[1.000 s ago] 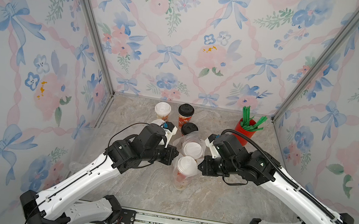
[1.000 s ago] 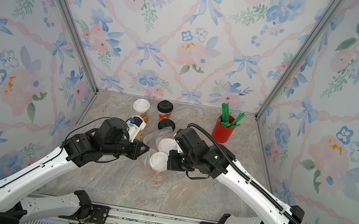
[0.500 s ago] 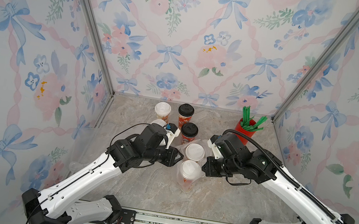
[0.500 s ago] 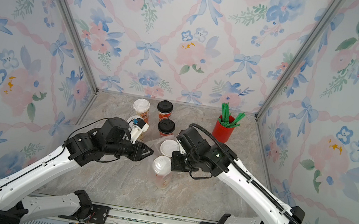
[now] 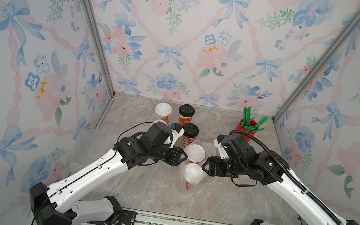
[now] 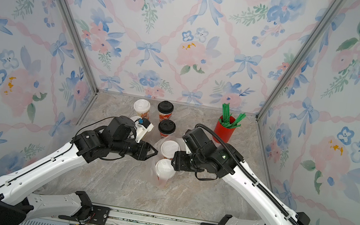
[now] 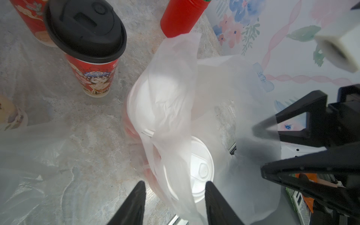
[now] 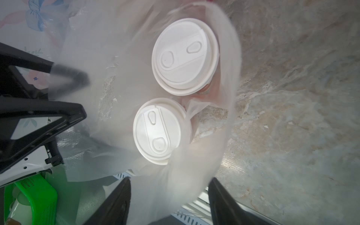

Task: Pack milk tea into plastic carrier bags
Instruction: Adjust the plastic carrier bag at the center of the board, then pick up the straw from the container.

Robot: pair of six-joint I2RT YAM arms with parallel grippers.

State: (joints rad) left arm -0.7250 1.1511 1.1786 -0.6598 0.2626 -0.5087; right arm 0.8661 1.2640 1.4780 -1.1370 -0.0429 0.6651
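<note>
At the middle of the tabletop [image 5: 152, 187], a clear carrier bag [image 8: 232, 64] stands with two cups of milk tea inside it. The nearer white-lidded cup [image 5: 192, 171] and the farther white-lidded cup [image 5: 195, 152] sit tight together and appear upright.

The left end effector [image 5: 183, 157] and the right end effector [image 5: 205, 165] flank the bag's mouth from opposite sides. Both have their fingers spread wide and clamp nothing. In the left wrist view a loose handle [image 7: 171, 81] drapes over the lids and hangs between the spread fingers without being pinched. In the right wrist view blurred film crosses the gap in the same way.

This looks like one bag's packing still under way, with two cups in and the handles free.

Toward the back wall, a cream cup [image 5: 162, 112] and two black-lidded cups [image 5: 186, 114] [image 5: 190, 132] stand unbagged, beside the red straw cup [image 5: 246, 129]. Another lid may be hidden behind the left wrist, though I cannot tell for certain. More clear film [image 7: 25, 148] lies at the left of the tabletop.

The next move probably calls for the right arm to back away without snagging the loose handles. After that it would reach into the red straw cup for straws, while the left arm goes to the remaining cups. The thin film will cling and collapse easily.
</note>
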